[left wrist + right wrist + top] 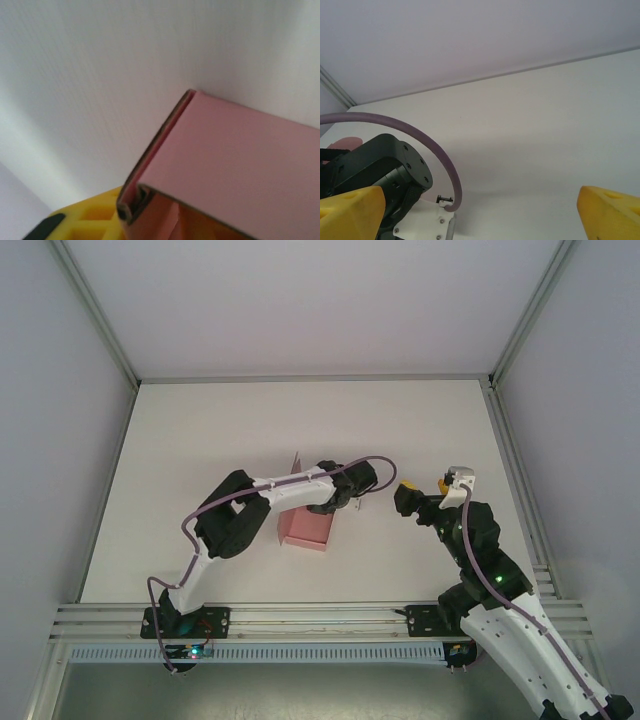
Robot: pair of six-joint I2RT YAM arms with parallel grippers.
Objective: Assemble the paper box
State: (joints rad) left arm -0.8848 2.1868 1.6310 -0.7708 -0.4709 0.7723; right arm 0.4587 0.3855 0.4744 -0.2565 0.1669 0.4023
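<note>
Right end effector stands apart; left end effector (by paper box) unclear.

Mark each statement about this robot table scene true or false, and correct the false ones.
1. The paper box is pink. True.
2. The right gripper is holding the box. False: its jaws stand wide open, off to the right and apart from the box.
3. In the top view, the left arm reaches across the box. True.
4. The box lies in the far right corner of the table. False: it sits near the middle of the table, in front of the left arm's base.
</note>
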